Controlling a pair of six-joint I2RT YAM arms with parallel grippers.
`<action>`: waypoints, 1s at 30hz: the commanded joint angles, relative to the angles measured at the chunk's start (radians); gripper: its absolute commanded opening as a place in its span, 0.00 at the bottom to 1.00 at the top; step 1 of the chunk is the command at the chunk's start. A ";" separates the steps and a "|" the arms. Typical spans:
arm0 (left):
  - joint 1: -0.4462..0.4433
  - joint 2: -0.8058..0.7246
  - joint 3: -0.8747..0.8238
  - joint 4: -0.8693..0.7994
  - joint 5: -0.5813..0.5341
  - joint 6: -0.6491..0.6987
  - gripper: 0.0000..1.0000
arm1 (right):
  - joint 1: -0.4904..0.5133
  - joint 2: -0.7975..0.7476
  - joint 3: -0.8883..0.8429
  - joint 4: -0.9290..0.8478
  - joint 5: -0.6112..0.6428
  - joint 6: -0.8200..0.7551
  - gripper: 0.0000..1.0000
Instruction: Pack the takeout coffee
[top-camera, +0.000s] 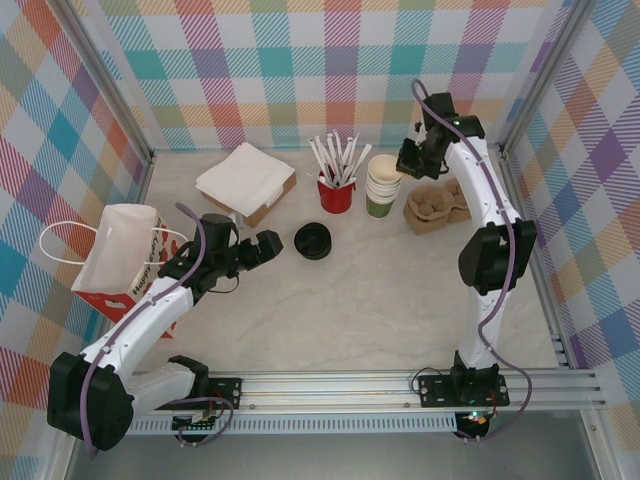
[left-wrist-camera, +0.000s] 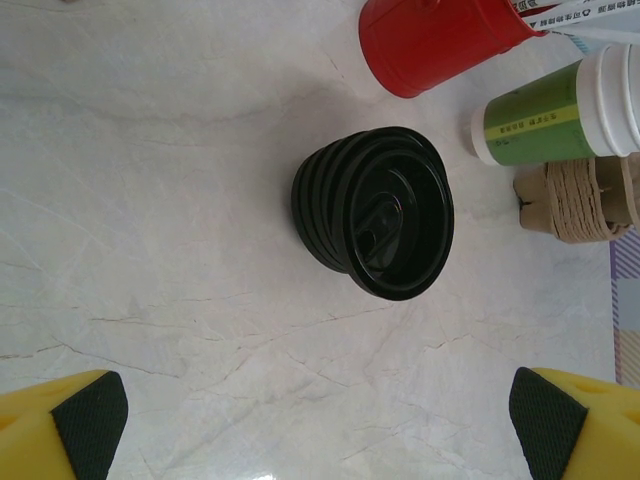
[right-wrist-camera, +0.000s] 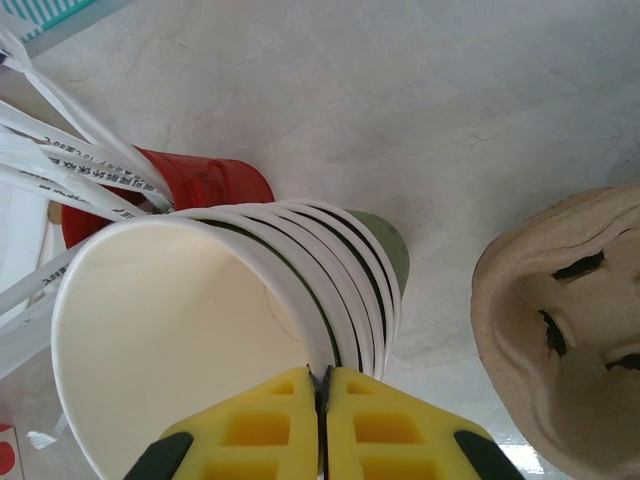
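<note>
Right tool pinches the top cup by its rim — likely to lift it free. Left tool faces the lids, wide open — ready.

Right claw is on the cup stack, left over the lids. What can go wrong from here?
1. The right claw pinches the rim of the top cup, nested in the stack; several cups may lift together.
2. The red cup stands right beside the stack; a tilted pull could knock it.
3. The lids lie nested and tilted under the open left claw; a grab may take more than one.
</note>
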 joint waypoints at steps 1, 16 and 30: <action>-0.007 -0.025 0.031 -0.022 -0.007 -0.002 1.00 | 0.005 -0.006 0.045 -0.028 -0.024 -0.027 0.07; -0.007 -0.021 0.036 -0.027 -0.007 -0.002 1.00 | 0.013 0.002 0.005 -0.057 -0.058 -0.071 0.07; -0.007 -0.023 0.036 -0.031 0.004 -0.011 1.00 | 0.019 -0.073 -0.083 -0.028 -0.099 -0.117 0.09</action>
